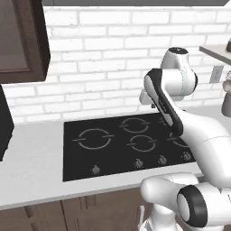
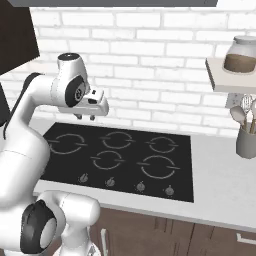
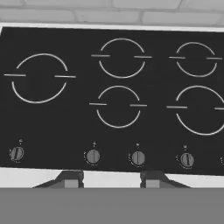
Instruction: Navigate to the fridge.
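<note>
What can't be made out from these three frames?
- Cooktop, left base view: right burners hidden by the arm.
- Jar on shelf, right base view: cut by right edge.
- Utensil holder: partly cut off.
- Gripper, hand view: fingertips barely showing; apart.

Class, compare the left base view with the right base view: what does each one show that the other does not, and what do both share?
Left base view: more of a dark wall cabinet at upper left and a black appliance edge on the counter. Right base view: more of a jar of brown contents on a shelf, and a grey utensil holder. Both share the black cooktop, the white brick wall, the pale counter and the arm with its tool.
</note>
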Robot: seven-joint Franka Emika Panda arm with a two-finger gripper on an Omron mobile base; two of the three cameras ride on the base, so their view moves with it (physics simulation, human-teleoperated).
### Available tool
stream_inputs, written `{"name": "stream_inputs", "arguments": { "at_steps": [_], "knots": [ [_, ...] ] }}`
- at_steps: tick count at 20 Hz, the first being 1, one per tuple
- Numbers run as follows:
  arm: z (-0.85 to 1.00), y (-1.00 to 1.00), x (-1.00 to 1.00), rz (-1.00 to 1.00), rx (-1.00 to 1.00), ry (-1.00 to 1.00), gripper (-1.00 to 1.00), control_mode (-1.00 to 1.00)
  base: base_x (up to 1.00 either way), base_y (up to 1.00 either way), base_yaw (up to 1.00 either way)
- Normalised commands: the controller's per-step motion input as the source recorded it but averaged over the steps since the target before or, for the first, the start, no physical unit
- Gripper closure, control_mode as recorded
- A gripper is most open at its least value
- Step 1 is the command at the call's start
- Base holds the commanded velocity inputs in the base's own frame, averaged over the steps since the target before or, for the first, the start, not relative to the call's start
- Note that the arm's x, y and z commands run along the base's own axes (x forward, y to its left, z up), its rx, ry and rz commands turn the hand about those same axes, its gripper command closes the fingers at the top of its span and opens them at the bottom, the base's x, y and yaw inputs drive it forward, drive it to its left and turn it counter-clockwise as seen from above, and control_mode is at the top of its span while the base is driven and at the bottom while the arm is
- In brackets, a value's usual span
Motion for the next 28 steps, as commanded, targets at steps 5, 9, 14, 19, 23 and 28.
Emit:
{"name": "stream_inputs", "arguments": {
  "at_steps": [5, 9, 14, 19, 23, 28],
  "knots": [
    [0.01, -0.01, -0.68, 0.00, -0.01, -0.17, -1.00, -1.00, 0.00, 0.00, 0.00],
    [-0.02, 0.00, -1.00, 0.00, -0.08, -0.35, -1.00, -1.00, 0.00, 0.00, 0.00],
    [-0.20, 0.00, -0.90, -0.08, 0.00, -0.39, -1.00, -1.00, 0.00, 0.00, 0.00],
    [-0.03, 0.00, -0.39, -0.06, 0.01, -0.21, -1.00, 1.00, -0.27, 0.08, -0.03],
    [0.00, 0.00, 0.00, 0.00, 0.00, 0.00, -1.00, 1.00, -0.68, 0.97, -0.01],
    [0.00, 0.00, 0.00, 0.00, 0.00, 0.00, -1.00, 1.00, -0.23, 1.00, 0.55]
  ]
}}
